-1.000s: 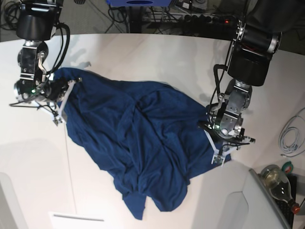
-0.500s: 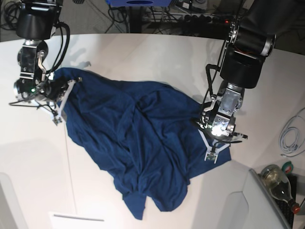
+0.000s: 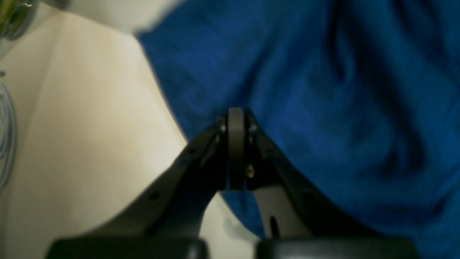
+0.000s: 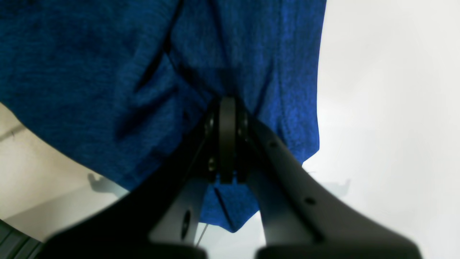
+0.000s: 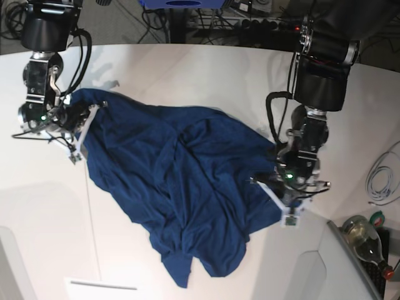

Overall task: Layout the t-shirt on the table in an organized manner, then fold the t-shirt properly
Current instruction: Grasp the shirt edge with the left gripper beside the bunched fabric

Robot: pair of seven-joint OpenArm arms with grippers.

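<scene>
While both sets of jaws are clenched, only the right one has a pinch of the t-shirt (image 5: 181,187) between its tips. On my left gripper (image 3: 235,118) the fingers meet flat with blue cloth lying just under the tips and running on ahead and off to one side of them. To the other side of those jaws the shirt's hem cuts diagonally, and past that edge I have bare desk (image 3: 82,118), open all the way to a grey cable (image 3: 7,140) at the frame's border. On my right gripper (image 4: 227,118) the jaws are likewise pressed together on a fold, with creases fanning out ahead of the tips. One shirt edge drops straight down just beside those jaws, and beyond it lies wide white surface with nothing on it.

From the base view, the left gripper (image 5: 289,206) moves empty over the shirt's near corner, the right gripper (image 5: 78,134) holds the far one, and the crumpled cloth spreads between them. A green bottle (image 5: 365,240) stands near the left jaws, by the desk's rim.
</scene>
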